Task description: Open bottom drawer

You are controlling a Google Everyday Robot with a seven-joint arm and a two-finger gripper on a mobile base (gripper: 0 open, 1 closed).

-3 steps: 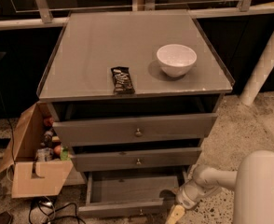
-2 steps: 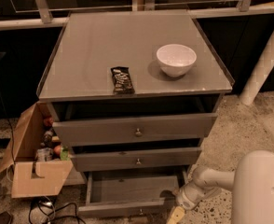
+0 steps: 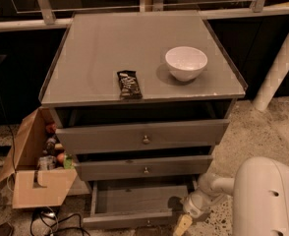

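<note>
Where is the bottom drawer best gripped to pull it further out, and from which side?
By the top edge of its front panel, near the centre, coming from the front and above: the bottom drawer already stands out from the cabinet, so that edge is exposed. The gripper sits by its right front corner.

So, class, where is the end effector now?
The end effector is at the camera view's bottom edge, right of centre, beside the front right corner of the open bottom drawer.

Matt grey bottom drawer, smooth sheeny counter, glossy bowl, cardboard box, smooth plastic claw low beside drawer front.
</note>
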